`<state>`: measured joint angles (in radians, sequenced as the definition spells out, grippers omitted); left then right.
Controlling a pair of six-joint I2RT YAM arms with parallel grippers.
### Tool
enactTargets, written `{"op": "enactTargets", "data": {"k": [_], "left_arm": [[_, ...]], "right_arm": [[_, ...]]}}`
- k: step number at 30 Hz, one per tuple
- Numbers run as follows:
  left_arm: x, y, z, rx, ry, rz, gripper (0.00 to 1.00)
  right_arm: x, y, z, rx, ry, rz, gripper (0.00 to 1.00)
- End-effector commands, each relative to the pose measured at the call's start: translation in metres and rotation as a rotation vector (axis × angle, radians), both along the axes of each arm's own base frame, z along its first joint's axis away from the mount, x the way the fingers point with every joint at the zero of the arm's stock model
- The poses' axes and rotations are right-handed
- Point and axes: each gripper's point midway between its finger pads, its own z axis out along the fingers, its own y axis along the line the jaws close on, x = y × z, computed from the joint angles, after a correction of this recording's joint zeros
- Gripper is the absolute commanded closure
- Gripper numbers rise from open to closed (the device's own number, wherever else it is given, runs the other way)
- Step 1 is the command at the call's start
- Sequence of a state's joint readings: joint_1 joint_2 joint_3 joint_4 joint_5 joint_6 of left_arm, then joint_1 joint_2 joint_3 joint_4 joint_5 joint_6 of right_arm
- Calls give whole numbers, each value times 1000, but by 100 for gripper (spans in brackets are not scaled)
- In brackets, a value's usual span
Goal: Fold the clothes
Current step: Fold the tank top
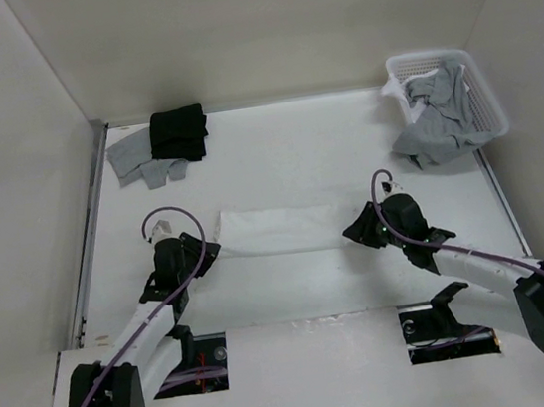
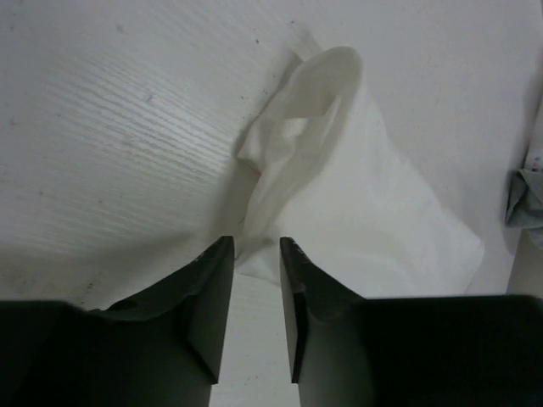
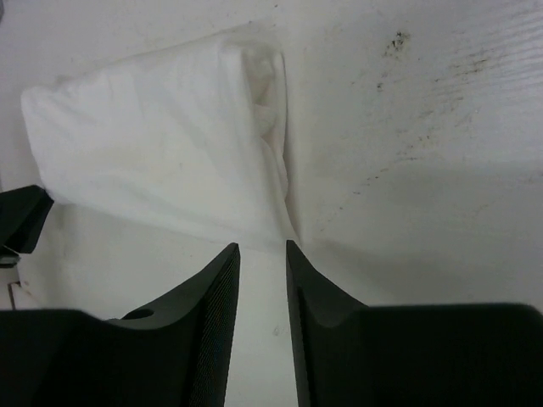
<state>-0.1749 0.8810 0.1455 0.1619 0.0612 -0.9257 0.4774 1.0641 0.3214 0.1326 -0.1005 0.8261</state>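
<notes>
At mid-table, left gripper (image 2: 254, 244) and right gripper (image 3: 262, 246) are hovering slightly parted, gripping nothing, flanking the white top (image 1: 276, 230).

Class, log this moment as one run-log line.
white top: folded strip | left gripper: open, at its left end | right gripper: open, at its right end | held: nothing

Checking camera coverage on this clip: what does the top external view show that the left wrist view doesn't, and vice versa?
Only top external: the black folded garment and the right arm. Only left wrist: the curled layers at the white top's left end. Both: the white top lying folded, and the left end effector at its end, jaws apart.
</notes>
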Motion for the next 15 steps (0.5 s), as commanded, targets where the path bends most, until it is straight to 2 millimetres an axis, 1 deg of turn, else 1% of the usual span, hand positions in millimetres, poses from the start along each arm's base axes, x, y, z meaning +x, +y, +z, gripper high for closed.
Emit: {"op": "enactTargets", "data": {"k": [1, 4, 5, 7, 11, 13, 15], "left_arm": [[13, 7, 15, -20, -72, 41, 70], [23, 10, 41, -23, -145, 47, 69], [26, 7, 50, -22, -169, 37, 69], [30, -5, 62, -25, -192, 0, 70], [35, -43, 74, -23, -222, -96, 70], [41, -59, 73, -15, -232, -120, 70], [52, -68, 71, -18, -237, -130, 70]], "right_arm": [[3, 3, 6, 3, -22, -15, 60], [10, 2, 16, 6, -66, -25, 49], [13, 5, 20, 10, -76, -17, 47], [22, 10, 21, 6, -81, -1, 45], [34, 24, 10, 27, -52, 39, 45], [41, 28, 1, 42, -35, 42, 45], [48, 29, -6, 61, -13, 26, 48]]}}
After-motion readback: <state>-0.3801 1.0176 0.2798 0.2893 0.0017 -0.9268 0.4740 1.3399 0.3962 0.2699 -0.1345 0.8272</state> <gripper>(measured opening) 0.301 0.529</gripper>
